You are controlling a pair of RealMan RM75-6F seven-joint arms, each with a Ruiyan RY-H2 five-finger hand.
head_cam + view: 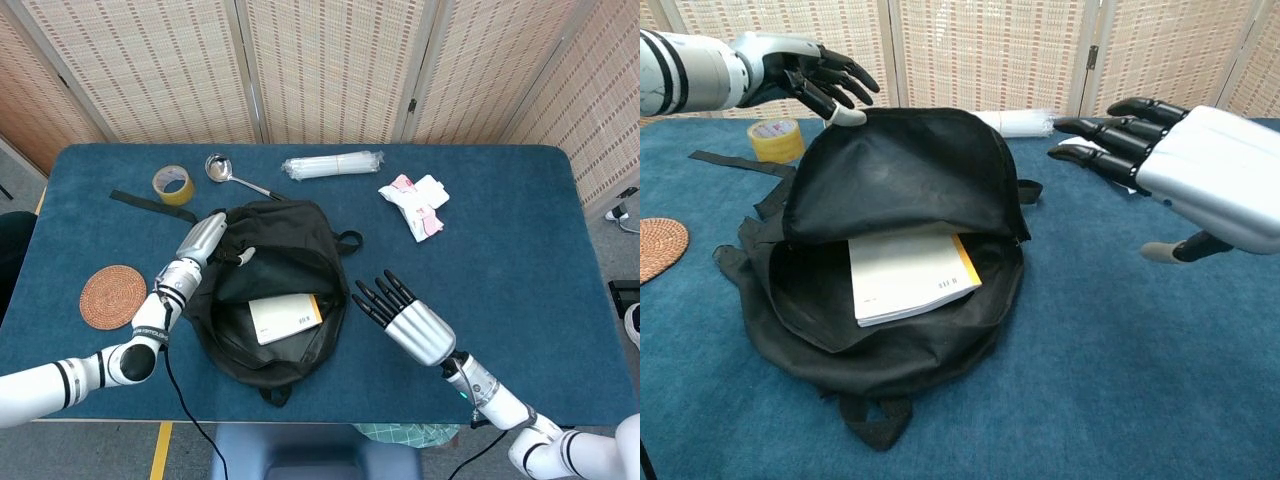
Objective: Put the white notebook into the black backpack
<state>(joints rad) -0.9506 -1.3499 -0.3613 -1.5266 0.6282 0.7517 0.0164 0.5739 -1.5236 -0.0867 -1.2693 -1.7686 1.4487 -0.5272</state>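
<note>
The black backpack (275,255) lies open in the middle of the blue table, its flap (900,175) raised. The white notebook (285,317) with an orange spine edge lies inside the opening (908,277), partly under the flap. My left hand (805,75) hovers at the flap's top left edge with fingers spread; its pale thumb tip touches the rim. In the head view my left hand (200,240) sits at the bag's left side. My right hand (410,322) is to the right of the bag, clear of it, fingers straight and apart, holding nothing (1185,165).
Along the far side lie a yellow tape roll (173,184), a metal ladle (222,170), a clear plastic-wrapped bundle (333,164) and a white-and-pink packet (418,203). A woven coaster (112,296) is at the left, a black strap (150,203) near the tape.
</note>
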